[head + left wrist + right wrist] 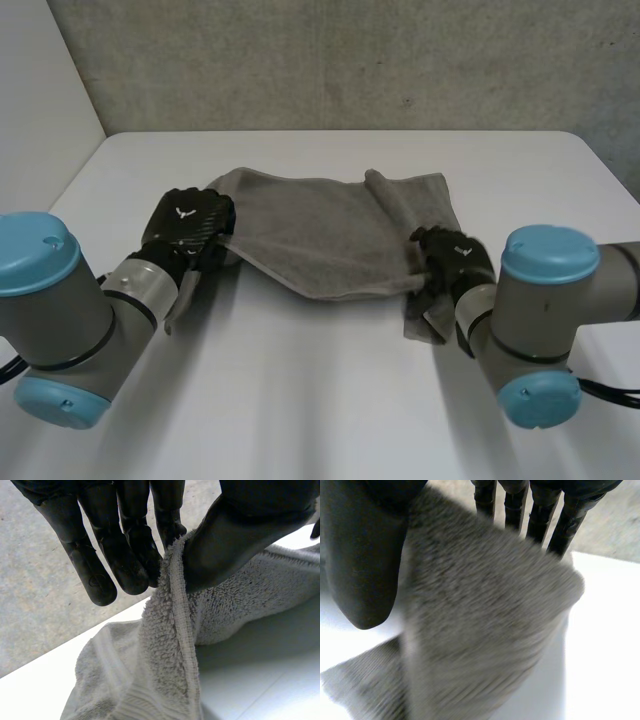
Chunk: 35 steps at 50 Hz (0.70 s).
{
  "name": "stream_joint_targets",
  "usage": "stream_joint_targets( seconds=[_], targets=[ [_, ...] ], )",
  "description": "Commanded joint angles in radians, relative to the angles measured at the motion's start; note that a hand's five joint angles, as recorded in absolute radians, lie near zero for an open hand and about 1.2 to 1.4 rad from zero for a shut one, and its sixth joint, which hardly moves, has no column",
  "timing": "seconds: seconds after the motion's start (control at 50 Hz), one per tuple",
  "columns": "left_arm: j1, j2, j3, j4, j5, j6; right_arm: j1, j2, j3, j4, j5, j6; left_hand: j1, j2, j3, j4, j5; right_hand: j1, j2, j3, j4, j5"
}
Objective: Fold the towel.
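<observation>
A grey towel [330, 235] lies spread and rumpled across the middle of the white table [320, 400], its near edge lifted at both ends. My left hand [190, 225] is at the towel's left end. In the left wrist view the towel's hemmed edge [170, 670] is pinched between the thumb and the straight fingers [125, 555]. My right hand [455, 260] is at the towel's near right corner. In the right wrist view the cloth [485, 630] hangs over the straight fingers [535, 520], and the thumb [360, 555] stands apart beside it.
A grey concrete wall [350, 60] stands behind the table's far edge, with a white panel [40, 90] at the left. Both grey arms reach in over the near half of the table.
</observation>
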Motion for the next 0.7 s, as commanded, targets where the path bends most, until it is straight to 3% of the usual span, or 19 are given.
stream_joint_targets(
  seconds=[0.02, 0.1, 0.24, 0.7],
  targets=[
    [0.049, 0.005, -0.006, 0.0, 0.0, 0.0, -0.136, -0.108, 0.01, -0.002, 0.049, -0.016, 0.09, 0.053, 0.059, 0.042, 0.061, -0.025, -0.052, -0.046, -0.039, 0.005],
    [0.067, 0.006, -0.005, 0.0, 0.001, -0.002, -0.204, -0.149, 0.035, -0.001, 0.049, -0.036, 0.09, 0.053, 0.059, 0.042, 0.061, -0.028, -0.055, -0.049, -0.042, 0.002],
    [0.073, 0.005, -0.002, 0.0, 0.0, -0.005, -0.211, -0.203, 0.078, -0.002, 0.043, -0.051, 0.09, 0.053, 0.059, 0.042, 0.061, -0.028, -0.055, -0.049, -0.042, 0.002],
    [0.058, 0.005, -0.019, -0.015, 0.003, -0.034, -0.106, -0.204, 0.156, 0.013, -0.008, -0.05, 0.09, 0.053, 0.059, 0.042, 0.061, 0.01, -0.017, -0.011, -0.004, 0.04]
  ],
)
